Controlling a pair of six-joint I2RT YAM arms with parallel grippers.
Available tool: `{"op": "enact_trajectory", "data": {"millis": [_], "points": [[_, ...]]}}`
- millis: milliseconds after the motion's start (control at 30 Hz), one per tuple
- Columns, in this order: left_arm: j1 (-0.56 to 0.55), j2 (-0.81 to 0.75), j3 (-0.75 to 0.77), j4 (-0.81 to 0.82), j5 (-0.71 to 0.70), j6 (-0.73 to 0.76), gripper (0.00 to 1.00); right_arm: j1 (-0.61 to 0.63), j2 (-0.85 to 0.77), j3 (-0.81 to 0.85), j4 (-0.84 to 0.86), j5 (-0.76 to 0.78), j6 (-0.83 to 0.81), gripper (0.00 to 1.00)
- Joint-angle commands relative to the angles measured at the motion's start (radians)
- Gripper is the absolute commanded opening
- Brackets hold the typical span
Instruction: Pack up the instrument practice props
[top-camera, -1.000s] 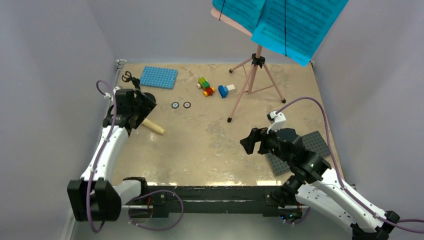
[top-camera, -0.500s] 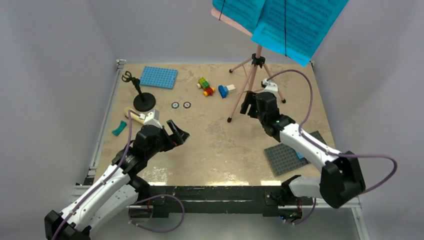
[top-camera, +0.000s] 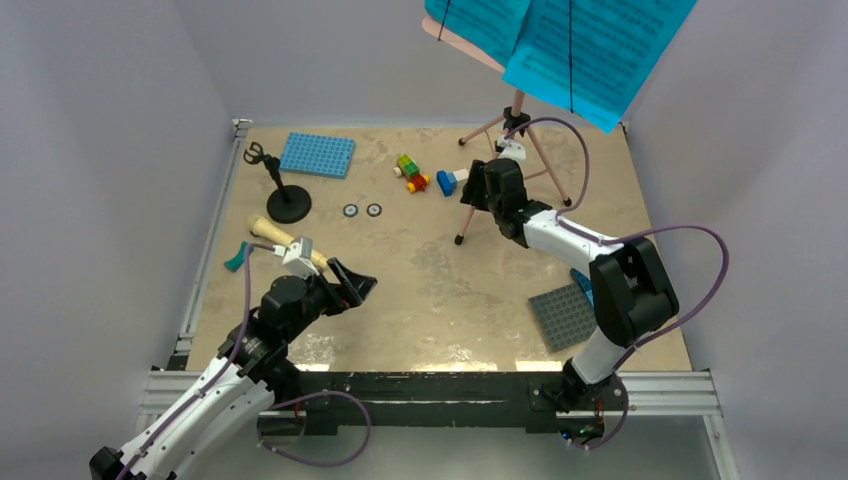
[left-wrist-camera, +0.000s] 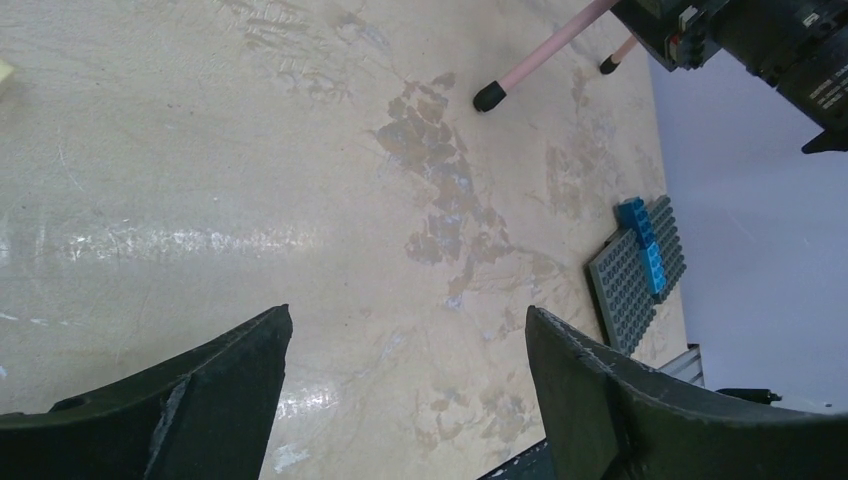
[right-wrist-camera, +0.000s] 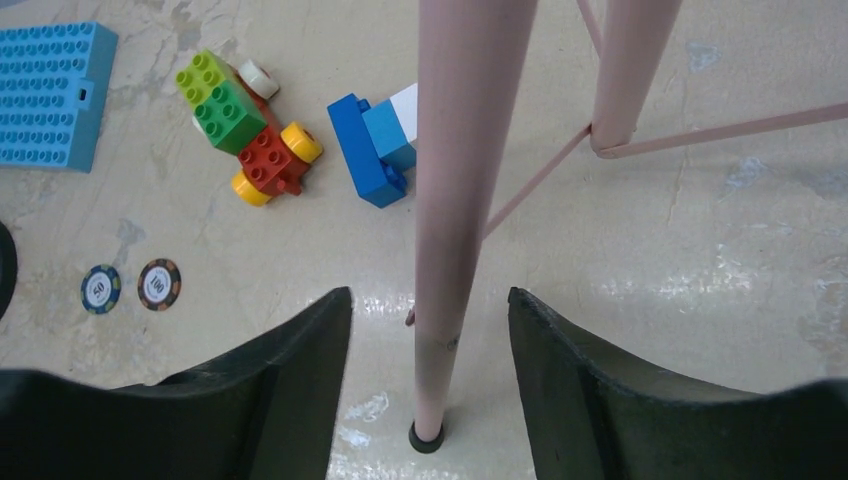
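The pink tripod music stand (top-camera: 507, 150) stands at the back right, its board holding cyan sheet-music pages (top-camera: 580, 45) at the top of the overhead view. My right gripper (top-camera: 473, 193) is at the stand's front leg. In the right wrist view that leg (right-wrist-camera: 455, 200) runs between the fingers of the right gripper (right-wrist-camera: 430, 310), with a gap on each side, so it is open. The cream toy microphone (top-camera: 283, 238) lies at the left, by the black mic stand (top-camera: 286, 203). My left gripper (top-camera: 355, 286) hovers open over bare table (left-wrist-camera: 408, 325), holding nothing.
A blue baseplate (top-camera: 317, 154) lies at the back left. Coloured bricks (top-camera: 411, 172), a blue-and-white brick (top-camera: 450, 180) and two round chips (top-camera: 362, 210) sit mid-back. A teal piece (top-camera: 238, 258) lies by the left edge. The grey baseplate (top-camera: 565, 315) carries a blue brick (left-wrist-camera: 640, 240).
The left arm swung from the back left to the near middle, uncovering the microphone and mic stand. The right arm reached from the near right to the stand's front leg, jaws narrowing.
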Motion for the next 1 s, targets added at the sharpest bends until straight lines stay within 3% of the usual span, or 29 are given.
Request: {"op": "enact_trajectory", "data": {"millis": [0,467,967], "points": [[-0.002,0.033,0.027,0.033,0.005,0.035,0.89,0.002,0.036,0.073,0.009,0.02,0.029,0.58],[-0.002,0.009,0.005,0.027,0.005,0.031,0.84,0.047,0.011,0.018,-0.013,0.023,-0.028,0.0],[-0.007,0.018,0.012,-0.001,-0.006,0.033,0.82,0.131,-0.166,-0.169,0.02,-0.092,-0.058,0.0]]}}
